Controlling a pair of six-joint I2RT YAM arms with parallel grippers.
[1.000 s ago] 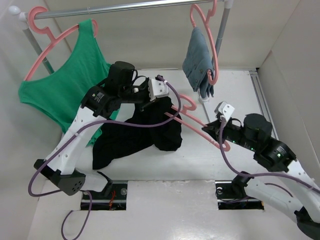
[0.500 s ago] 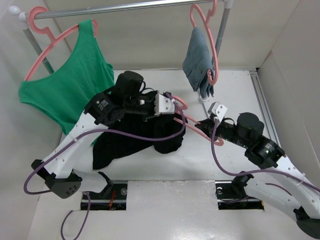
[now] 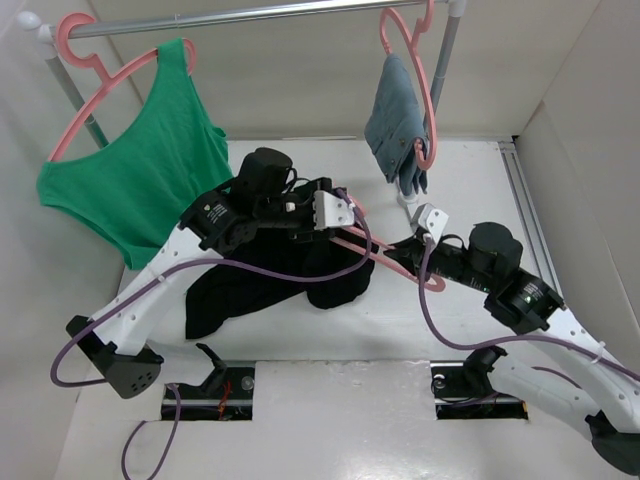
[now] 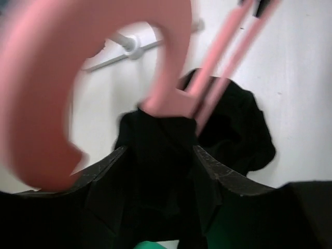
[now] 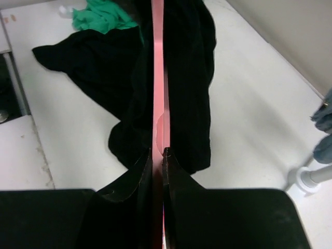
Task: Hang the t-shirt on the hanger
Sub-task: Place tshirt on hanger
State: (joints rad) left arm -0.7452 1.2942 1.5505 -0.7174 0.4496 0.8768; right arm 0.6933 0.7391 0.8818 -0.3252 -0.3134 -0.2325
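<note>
The right gripper (image 5: 157, 151) clamps the stiff hanger (image 5: 157, 62) by one arm. The left gripper (image 4: 160, 150) is opening around the t-shirt (image 4: 238, 129) (limp, I'd judge, and best pinched at its collar).

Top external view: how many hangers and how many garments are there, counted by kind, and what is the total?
Pink hangers: 3 (left rail hanger, right rail hanger, the hanger held low).
Garments: 3 (green tank top, grey-blue cloth, black t-shirt).
Total: 6.

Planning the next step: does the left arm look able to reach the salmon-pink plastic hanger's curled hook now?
Probably yes: the hanger's hook lies just ahead of the left gripper, nothing between, though its fingers seem full of the black cloth t-shirt.
</note>
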